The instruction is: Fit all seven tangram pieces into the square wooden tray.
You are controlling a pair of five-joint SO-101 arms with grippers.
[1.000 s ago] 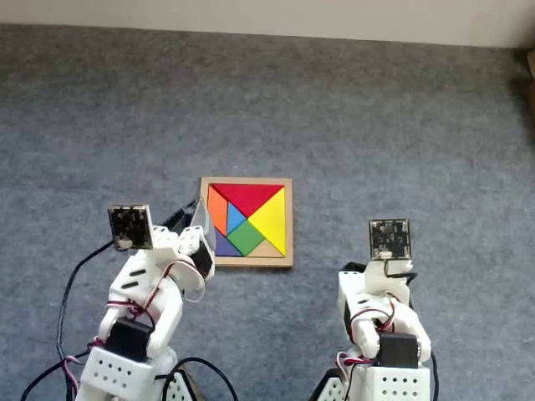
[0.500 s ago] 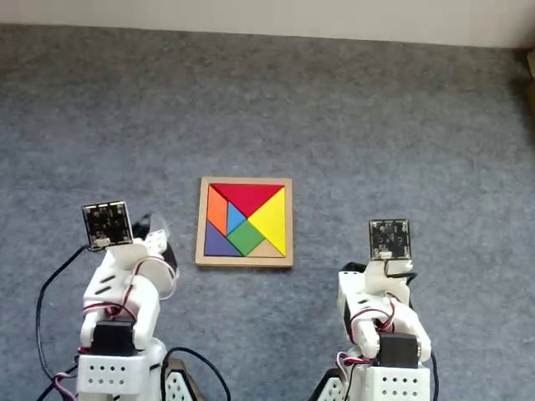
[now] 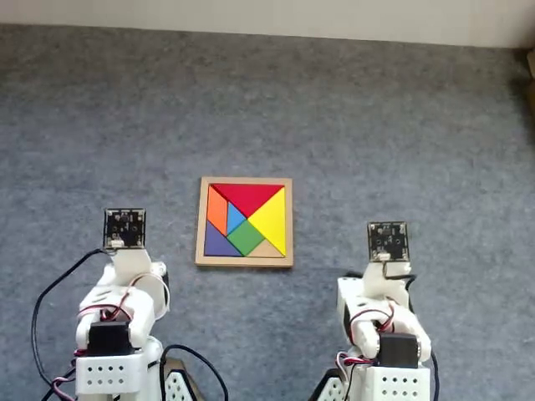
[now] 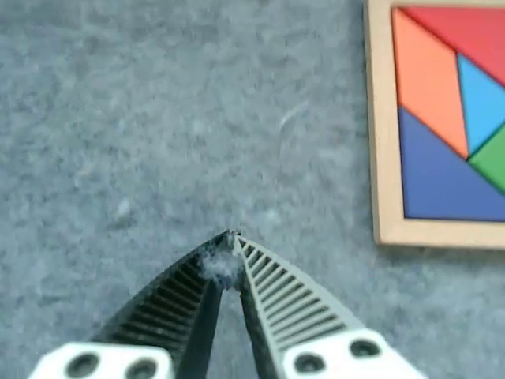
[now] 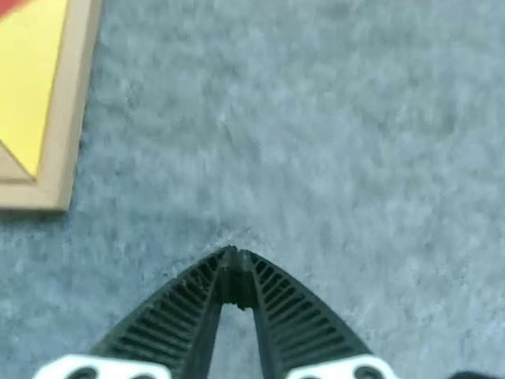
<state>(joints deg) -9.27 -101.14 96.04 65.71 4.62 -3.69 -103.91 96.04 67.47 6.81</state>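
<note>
The square wooden tray (image 3: 245, 263) lies mid-table on the grey carpet, holding the red, orange, light blue, dark blue, green, yellow and tan pieces flush inside it. My left gripper (image 4: 229, 239) is shut and holds nothing, over bare carpet to the tray's left, whose corner (image 4: 381, 142) shows with orange, blue and dark blue pieces. My right gripper (image 5: 230, 254) is shut and holds nothing, over carpet to the right of the tray's corner (image 5: 59, 150), with the yellow piece (image 5: 31, 63) visible. Both arms (image 3: 125, 276) (image 3: 386, 284) sit folded back near the front edge.
Grey carpet covers the whole table. A pale wall strip runs along the far edge. A dark object (image 3: 530, 75) shows at the far right edge.
The left arm has drawn back from the tray's left edge toward its base and now sits folded. The right arm has not moved.
</note>
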